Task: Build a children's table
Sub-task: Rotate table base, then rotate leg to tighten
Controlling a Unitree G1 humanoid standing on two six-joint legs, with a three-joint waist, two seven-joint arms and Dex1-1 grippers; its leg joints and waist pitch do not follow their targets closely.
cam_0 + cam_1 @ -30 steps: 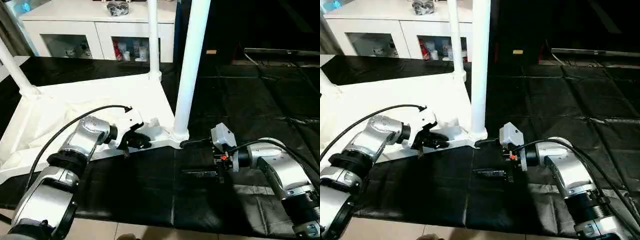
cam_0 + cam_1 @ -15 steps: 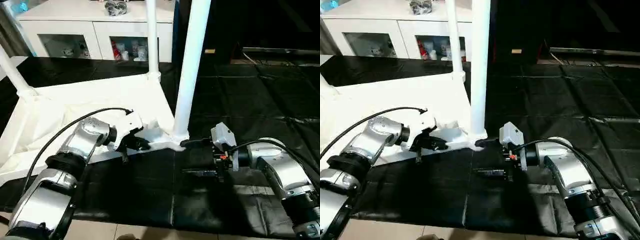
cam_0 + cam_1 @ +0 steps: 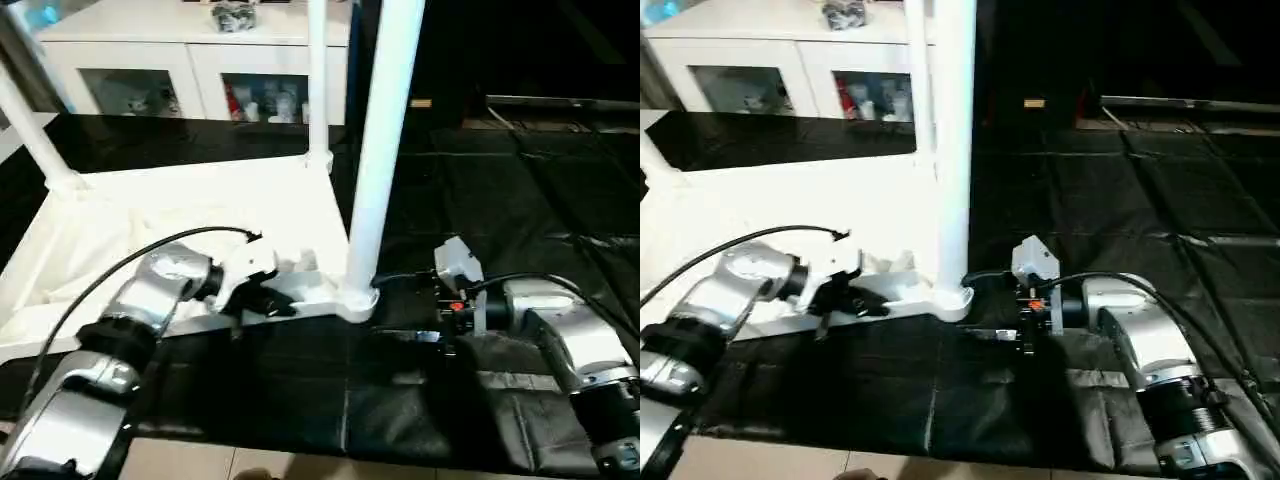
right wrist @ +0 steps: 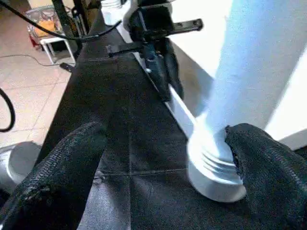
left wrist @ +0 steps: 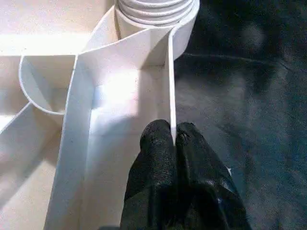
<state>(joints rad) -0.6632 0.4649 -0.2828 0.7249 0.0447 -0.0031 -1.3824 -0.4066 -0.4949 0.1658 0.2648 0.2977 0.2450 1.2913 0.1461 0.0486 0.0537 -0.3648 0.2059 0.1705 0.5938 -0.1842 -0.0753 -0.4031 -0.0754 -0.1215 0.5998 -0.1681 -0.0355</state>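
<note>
White plastic, the children's table (image 3: 190, 205) is laid upside down on a black mat (image 3: 520, 200), its ribbed underside turned upward. Three legs are seen standing in the rounded corner sockets: a thick near leg (image 3: 380, 150) at the corner closest to the robot's right arm, a far leg (image 3: 318, 80) behind it, and a third leg (image 3: 30, 130) at the far left corner.

The thin outer wall (image 5: 170, 86) of the tabletop is pinched by the left gripper (image 5: 173, 139) just beside the socket (image 5: 156, 12) of the near leg, where threaded rings are seen at the leg's base. The fingers (image 5: 156, 143) are pressed together on that wall, one on each side of it. Open pockets between the ribs are seen in the left wrist view, and nothing is made out lying in them.

The right gripper (image 4: 168, 143) is held above the mat just beside the base of the near leg, with its two fingers (image 4: 72, 158) spread wide apart. One finger is placed close against the ringed foot of the leg; whether it is touched cannot be told.

A white cabinet (image 3: 190, 60) with glass doors is stood behind the mat. Small items are kept on its shelves, too blurred to be named, and a dark object (image 3: 232, 14) is set on its top.
</note>
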